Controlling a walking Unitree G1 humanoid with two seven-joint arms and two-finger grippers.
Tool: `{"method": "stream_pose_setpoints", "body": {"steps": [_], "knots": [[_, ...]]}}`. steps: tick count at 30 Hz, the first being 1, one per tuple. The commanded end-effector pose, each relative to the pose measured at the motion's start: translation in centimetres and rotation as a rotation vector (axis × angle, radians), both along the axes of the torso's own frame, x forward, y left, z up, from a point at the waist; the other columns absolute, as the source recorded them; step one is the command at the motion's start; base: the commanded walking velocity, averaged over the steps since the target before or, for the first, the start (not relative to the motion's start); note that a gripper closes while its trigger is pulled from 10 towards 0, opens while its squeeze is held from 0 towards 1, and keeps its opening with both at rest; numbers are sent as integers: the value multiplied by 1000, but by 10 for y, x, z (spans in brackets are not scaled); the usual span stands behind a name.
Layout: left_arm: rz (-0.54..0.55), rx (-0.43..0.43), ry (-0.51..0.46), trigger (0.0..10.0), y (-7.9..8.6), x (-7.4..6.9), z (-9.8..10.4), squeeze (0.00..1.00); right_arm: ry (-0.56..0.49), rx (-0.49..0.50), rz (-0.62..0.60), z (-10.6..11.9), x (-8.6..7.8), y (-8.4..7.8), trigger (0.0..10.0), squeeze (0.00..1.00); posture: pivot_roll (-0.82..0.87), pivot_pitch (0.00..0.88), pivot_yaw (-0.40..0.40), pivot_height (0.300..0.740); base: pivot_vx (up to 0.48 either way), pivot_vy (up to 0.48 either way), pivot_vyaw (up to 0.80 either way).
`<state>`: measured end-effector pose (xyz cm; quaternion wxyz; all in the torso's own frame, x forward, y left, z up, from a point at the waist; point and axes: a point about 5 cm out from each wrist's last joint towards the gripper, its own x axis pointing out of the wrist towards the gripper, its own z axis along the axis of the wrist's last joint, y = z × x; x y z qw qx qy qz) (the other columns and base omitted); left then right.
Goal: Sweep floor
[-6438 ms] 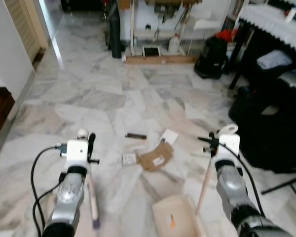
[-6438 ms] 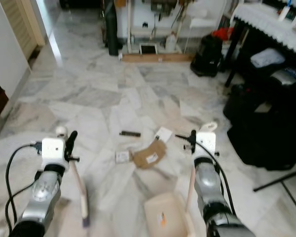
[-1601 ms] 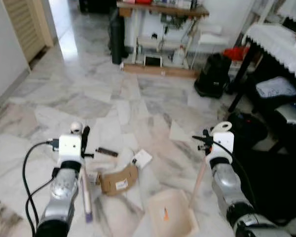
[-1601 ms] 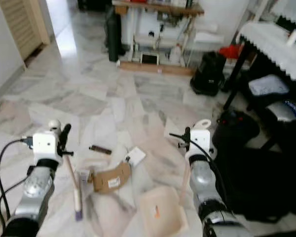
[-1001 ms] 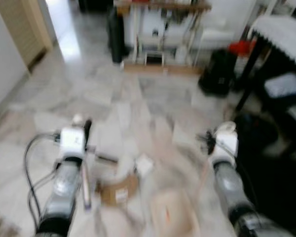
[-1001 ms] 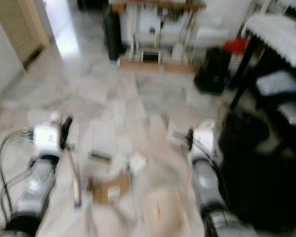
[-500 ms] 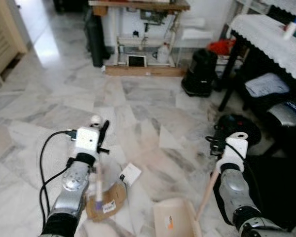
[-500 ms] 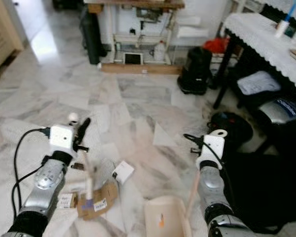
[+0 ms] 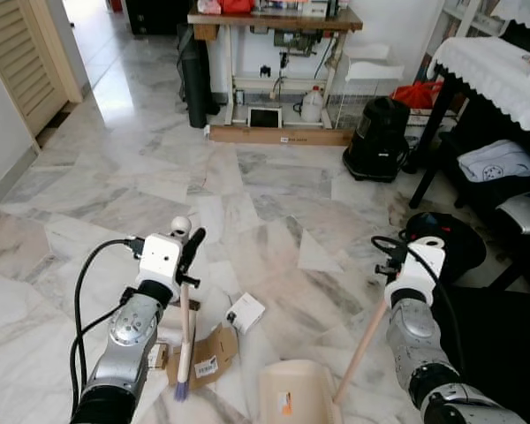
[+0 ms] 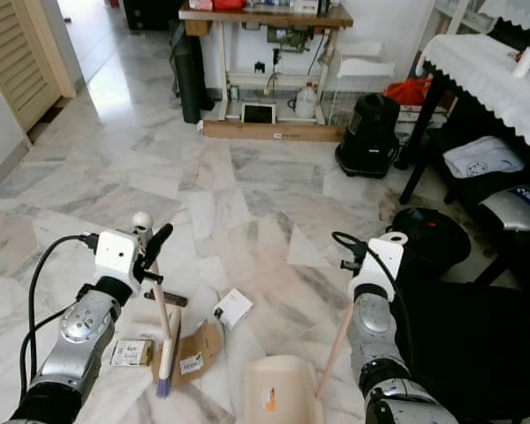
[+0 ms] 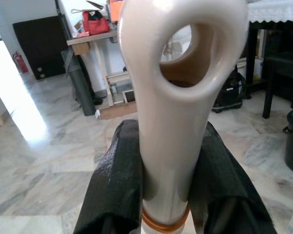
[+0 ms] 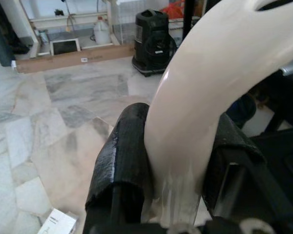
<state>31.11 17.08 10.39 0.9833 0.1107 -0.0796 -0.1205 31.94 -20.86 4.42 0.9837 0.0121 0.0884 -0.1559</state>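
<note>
My left gripper [image 11: 168,195] is clamped on the broom [image 9: 185,344] handle, right gripper [image 12: 178,180] clamped on the dustpan [image 9: 289,395] handle. Vs half a sec ago the view's pulled back & the broom head now sits on the cardboard scrap [image 9: 205,355], left of the dustpan. White box [image 9: 246,312] lies just beyond the pan; small carton [image 10: 131,352] further left. Reckon I'm lined up for the first push into the pan.
</note>
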Motion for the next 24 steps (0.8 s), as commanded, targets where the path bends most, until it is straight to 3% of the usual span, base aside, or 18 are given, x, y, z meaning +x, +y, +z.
{"method": "stream_pose_setpoints", "body": {"steps": [1, 14, 24], "knots": [[-18, 17, -29, 10000, 0, 6, 9, 0, -22, 1, 0, 9, 7, 1, 10000, 0, 12, 0, -35, 740, 0, 0, 0], [-2, 4, -14, 10000, 1, 8, 7, 0, -30, 2, 7, 9, 8, 2, 10000, 0, 20, 0, -43, 740, 0, 0, 0], [-1, 1, -40, 10000, -2, 13, 13, 0, -38, 0, -7, 10, 7, -2, 10000, 0, 18, 0, -38, 740, 0, 295, 0]]}}
